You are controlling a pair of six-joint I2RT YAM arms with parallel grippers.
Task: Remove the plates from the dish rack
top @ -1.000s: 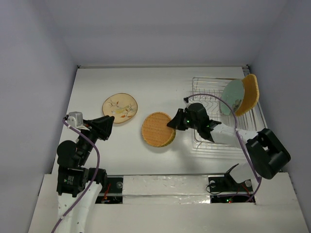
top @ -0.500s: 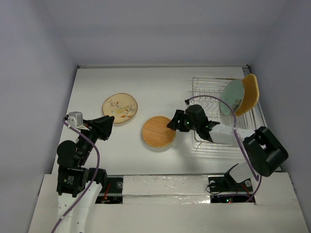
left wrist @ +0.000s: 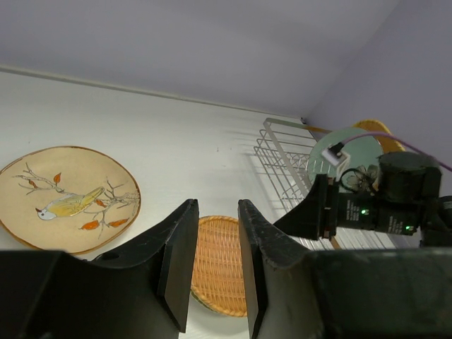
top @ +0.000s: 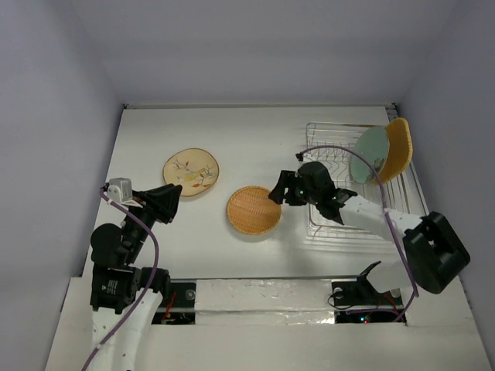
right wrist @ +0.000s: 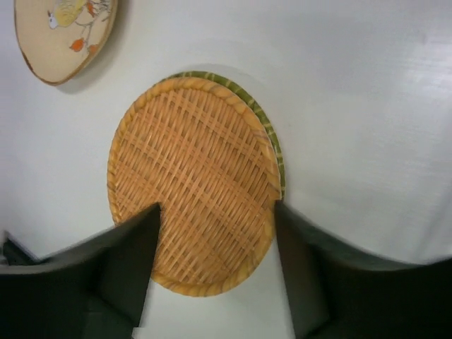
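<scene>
Now that the right gripper [top: 277, 192] has spread its jaws and let go, the orange woven plate [top: 253, 210] lies flat near the table's [top: 255, 131] middle instead of tilted in the grip. That makes two plates unloaded, with the cream bird-painted plate [top: 191, 171] toward the left edge. The mint-green plate [top: 370, 153] and the orange-tan plate [top: 400, 147] stand in the wire dish rack [top: 325, 125] by the far right corner. Both wrist views show a green band on the woven plate's rim. Only the left wrist view shows the left gripper [left wrist: 217, 233] slightly parted, empty.

Right end effector [right wrist: 215, 207], jaws apart
</scene>
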